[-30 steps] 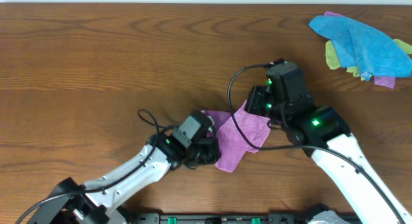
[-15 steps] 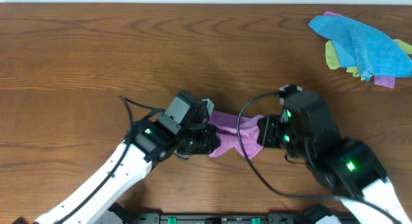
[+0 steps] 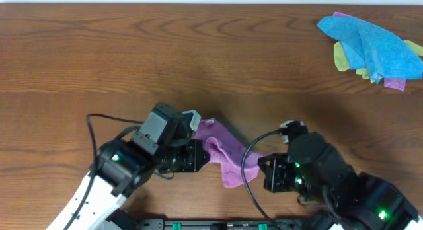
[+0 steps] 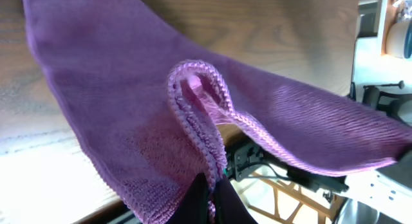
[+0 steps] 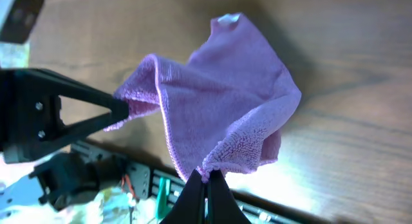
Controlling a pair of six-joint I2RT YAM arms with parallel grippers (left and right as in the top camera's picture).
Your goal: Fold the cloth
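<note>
So both arms are down by the front edge of the bench (image 3: 99, 51), about the middle of it, with the cloth (image 3: 221, 157) strung between them. The left pincer (image 4: 209, 193) is clamped right down on a doubled-up bit of the stitched hem. Its fingers are squeezed together with no gap, and the fabric loops up and fans out away from the tips. The right pincer (image 5: 206, 180) is pinched tight too, on a fluffy bunched edge on the other side of the cloth, and the rest billows away from it toward the left arm.

From overhead, the lilac fabric sags in a crumpled band between the two pincers, with the left one at its left end and the right one at its lower right. In the right wrist view it throws a shadow on the wood, so it looks lifted off the bench, though I can't tell if any part touches.

Over in the far right corner there's a pile with a blue cloth (image 3: 370, 41) on top and a yellow-green cloth (image 3: 340, 57) poking out, well apart from the arms.
</note>
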